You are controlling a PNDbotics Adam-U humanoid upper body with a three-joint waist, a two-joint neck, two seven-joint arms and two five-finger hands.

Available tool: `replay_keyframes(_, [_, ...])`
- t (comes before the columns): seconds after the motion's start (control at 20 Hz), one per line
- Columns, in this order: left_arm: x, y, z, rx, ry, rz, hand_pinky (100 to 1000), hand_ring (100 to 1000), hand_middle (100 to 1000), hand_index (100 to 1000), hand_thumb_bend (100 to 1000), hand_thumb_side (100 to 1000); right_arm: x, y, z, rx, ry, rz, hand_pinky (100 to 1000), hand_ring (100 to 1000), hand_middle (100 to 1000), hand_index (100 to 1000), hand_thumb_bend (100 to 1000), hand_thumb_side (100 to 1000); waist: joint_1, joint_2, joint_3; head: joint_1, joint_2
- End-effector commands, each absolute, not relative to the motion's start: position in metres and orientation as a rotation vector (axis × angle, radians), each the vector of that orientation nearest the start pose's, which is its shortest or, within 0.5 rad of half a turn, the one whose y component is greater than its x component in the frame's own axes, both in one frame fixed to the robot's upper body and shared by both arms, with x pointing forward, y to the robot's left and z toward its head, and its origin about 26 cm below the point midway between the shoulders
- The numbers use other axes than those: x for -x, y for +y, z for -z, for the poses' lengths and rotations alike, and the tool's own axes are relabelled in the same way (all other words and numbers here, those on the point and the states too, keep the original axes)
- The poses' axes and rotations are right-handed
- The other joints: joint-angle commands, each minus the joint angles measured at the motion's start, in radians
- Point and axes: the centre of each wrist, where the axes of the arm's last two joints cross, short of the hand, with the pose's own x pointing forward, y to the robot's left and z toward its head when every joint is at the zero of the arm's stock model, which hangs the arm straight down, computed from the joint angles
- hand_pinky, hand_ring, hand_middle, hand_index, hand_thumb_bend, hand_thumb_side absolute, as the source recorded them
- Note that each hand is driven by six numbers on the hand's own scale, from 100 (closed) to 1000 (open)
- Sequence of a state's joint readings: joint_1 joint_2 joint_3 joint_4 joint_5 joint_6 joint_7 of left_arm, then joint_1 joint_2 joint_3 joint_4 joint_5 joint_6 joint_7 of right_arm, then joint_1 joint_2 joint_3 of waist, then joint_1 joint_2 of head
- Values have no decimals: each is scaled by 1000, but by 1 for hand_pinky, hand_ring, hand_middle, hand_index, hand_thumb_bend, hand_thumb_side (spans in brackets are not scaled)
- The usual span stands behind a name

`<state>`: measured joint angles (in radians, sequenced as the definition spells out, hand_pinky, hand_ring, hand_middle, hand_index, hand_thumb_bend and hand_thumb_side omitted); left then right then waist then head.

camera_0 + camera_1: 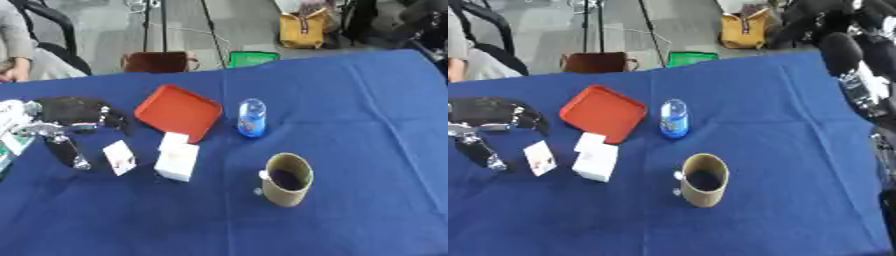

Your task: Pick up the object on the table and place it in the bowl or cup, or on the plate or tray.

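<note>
Blue cloth (pixel 350 125) covers the whole table, creased; floor clutter and bags beyond the far edge, not part of the work.

Left hand (pixel 74 125) is in from the left side, black with silver joints, lying low on the cloth. Some fingers (pixel 68 150) run down toward the near edge and look straight; those at the far side look bent. They close on nothing I can see, so I read the hand as relaxed, empty.

Right arm shows only at the right edge of the right eye view, dark; its hand I cannot make out.

Tray (pixel 178 112), red, lies flat just right of the left hand and a little farther away: probably the easiest target, broad, shallow, a short carry.

Cup (pixel 287 180), tan, dark inside, stands upright well off to the hand's right and nearer: a tighter opening.

Box (pixel 178 159), white, sits right of the fingers, near the tray's near edge.

Bottle (pixel 251 118), clear with blue, stands just past the tray's right corner.

Small box (pixel 119 157), white, tilted, is closest to the fingers, just beside them: likely the first pick.
</note>
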<state>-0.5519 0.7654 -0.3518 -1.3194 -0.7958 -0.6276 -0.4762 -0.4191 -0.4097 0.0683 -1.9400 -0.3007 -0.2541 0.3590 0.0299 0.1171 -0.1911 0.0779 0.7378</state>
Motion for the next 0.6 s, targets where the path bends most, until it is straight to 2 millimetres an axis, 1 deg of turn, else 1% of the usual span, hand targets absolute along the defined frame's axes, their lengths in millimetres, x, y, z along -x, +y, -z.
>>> replay_keyframes(0.05, [-391,356,-154,-554,-1087,2410,882,825,787,835,686,161,-317,-250,-231,-367,-2457,-844,760,661,701,795,242,526,0,-16,-2,0,8])
replay_keyframes(0.3, [-393,358,-149,-560,-1051,2417,882,824,788,836,689,161,-317,-250,-231,-368,-2456,-846,760,661,701,795,241,526,2,-13,-6,-1,7])
replay_keyframes(0.6, [-396,355,-148,-573,-1092,2414,878,821,788,834,675,143,-317,-249,-231,-370,-2457,-849,760,661,701,795,241,526,3,-8,-11,-1,6])
